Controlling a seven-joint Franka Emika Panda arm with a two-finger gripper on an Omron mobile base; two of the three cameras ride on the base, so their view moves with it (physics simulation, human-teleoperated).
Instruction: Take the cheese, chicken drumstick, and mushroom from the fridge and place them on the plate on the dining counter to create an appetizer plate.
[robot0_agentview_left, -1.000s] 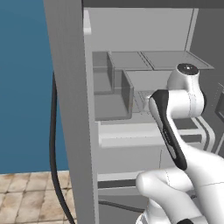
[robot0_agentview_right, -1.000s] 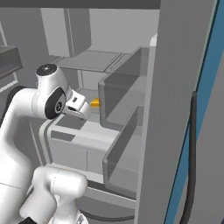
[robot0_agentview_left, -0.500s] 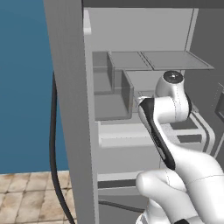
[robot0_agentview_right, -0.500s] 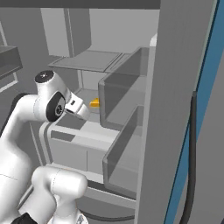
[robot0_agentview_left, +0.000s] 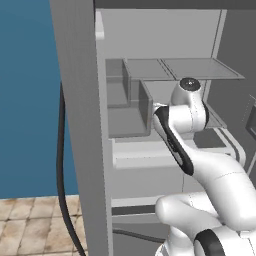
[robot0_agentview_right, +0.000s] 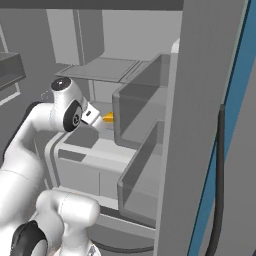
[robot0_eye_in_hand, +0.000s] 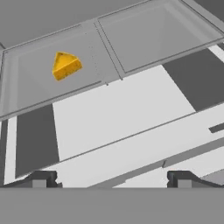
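The fridge (robot0_agentview_left: 75, 125) stands open, and my arm reaches in over its pale shelves. The cheese (robot0_eye_in_hand: 65, 65), a small yellow wedge, lies on a thin grey shelf (robot0_eye_in_hand: 144, 39) toward the back; it appears as a yellow chunk (robot0_agentview_right: 108, 117) just past my hand. My gripper (robot0_eye_in_hand: 111, 179) is open, nothing between its fingertips (robot0_eye_in_hand: 43, 178), and it stays short of the cheese, apart from it. In the right base view the gripper (robot0_agentview_right: 98, 119) points at the wedge. The chicken drumstick, mushroom, plate and dining counter are out of view.
Door bins (robot0_agentview_right: 142, 115) jut out at the right of the right base view, close beside my hand. A grey drawer front (robot0_agentview_right: 90, 165) sits below the shelf. A black cable (robot0_agentview_left: 61, 165) hangs outside the fridge wall against the blue wall.
My arm has swung left and further in over the shelf, bringing the hand closer to the cheese. The cheese has not moved and the jaws stay open.
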